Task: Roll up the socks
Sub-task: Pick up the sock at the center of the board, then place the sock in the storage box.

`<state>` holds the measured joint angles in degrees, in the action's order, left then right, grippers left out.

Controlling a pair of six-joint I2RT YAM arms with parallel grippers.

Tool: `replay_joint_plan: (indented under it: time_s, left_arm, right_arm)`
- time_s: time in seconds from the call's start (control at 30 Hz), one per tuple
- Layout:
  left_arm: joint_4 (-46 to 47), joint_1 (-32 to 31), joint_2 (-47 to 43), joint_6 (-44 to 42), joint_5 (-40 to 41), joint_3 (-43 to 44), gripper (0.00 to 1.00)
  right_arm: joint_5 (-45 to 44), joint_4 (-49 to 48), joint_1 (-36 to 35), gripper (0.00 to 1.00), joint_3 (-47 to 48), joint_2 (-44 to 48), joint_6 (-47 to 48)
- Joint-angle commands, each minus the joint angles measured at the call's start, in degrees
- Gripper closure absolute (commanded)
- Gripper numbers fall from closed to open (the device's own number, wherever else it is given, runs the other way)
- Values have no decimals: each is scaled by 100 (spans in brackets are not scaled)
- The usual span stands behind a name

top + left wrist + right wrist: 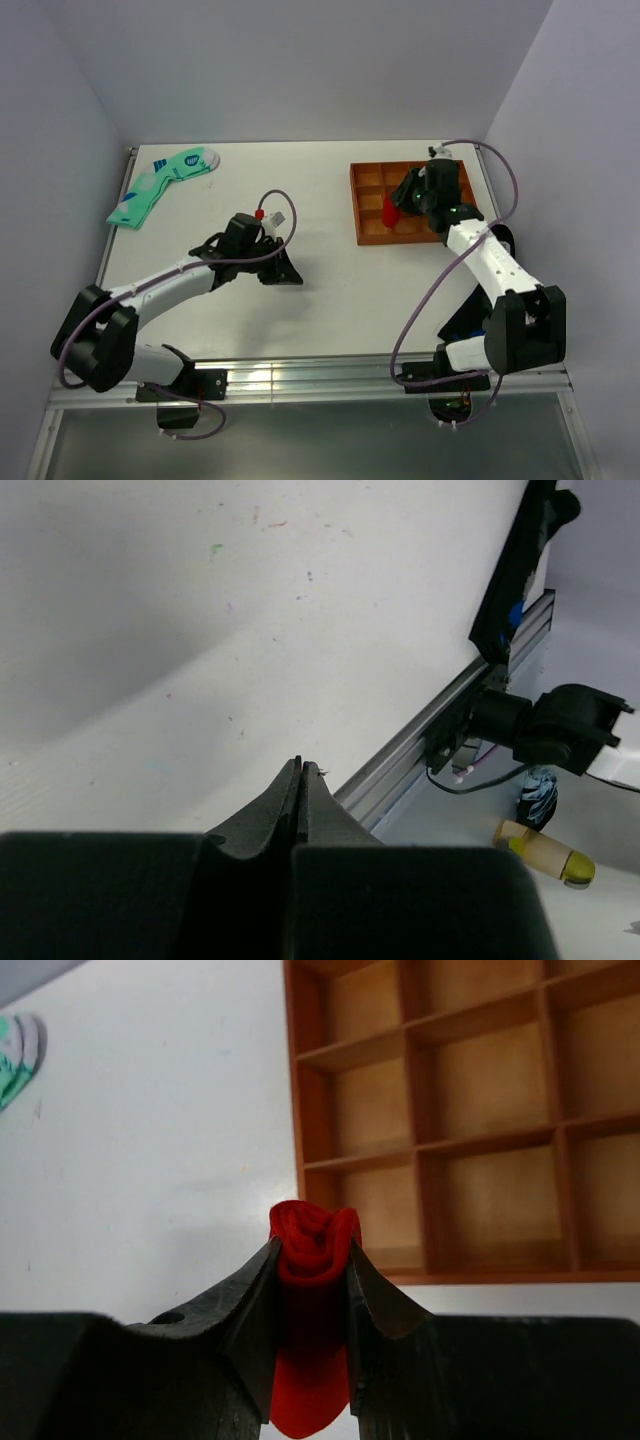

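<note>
Socks [312, 1250], judged soft, light and prone to unrolling, are gripped across the roll by right fingers [240, 1310]; left fingers [265, 825] are clenched empty.

No word, number or brand name can be read in any of the views. The clearest printed marks are blue shapes on the mint-green fabric sock [165, 185], which lies near the far left corner of the white worktop [300, 200]. There is a roundish blue mark towards one end of the sock and a few short slanted bars further along it. All of them are too small and blurred to make out as letters or a logo. In the right wrist view only a sliver of that sock shows at the left edge, and nothing on it is legible.
</note>
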<state>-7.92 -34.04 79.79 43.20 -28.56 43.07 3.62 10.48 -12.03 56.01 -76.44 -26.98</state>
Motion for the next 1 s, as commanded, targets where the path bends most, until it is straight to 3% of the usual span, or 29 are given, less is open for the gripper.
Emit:
replay_joint_plan:
  time_s: [0.0,0.2,0.57,0.97]
  left_arm:
    - [-244,12,-612,-312,-71,70,95]
    - [-702,-15,-1228,-541,-194,70,94]
    - [-245,-234,-1931,-313,-774,-387,94]
    - [54,-252,-2161,-181,-985,-536,94]
  right_arm:
    - [639,138,778,100,541,-212,246]
    - [1044,130,1791,100,929,-599,176]
    - [904,-72,3188,100,842,-960,-105]
    - [148,-345,3339,100,1123,-1645,-404]
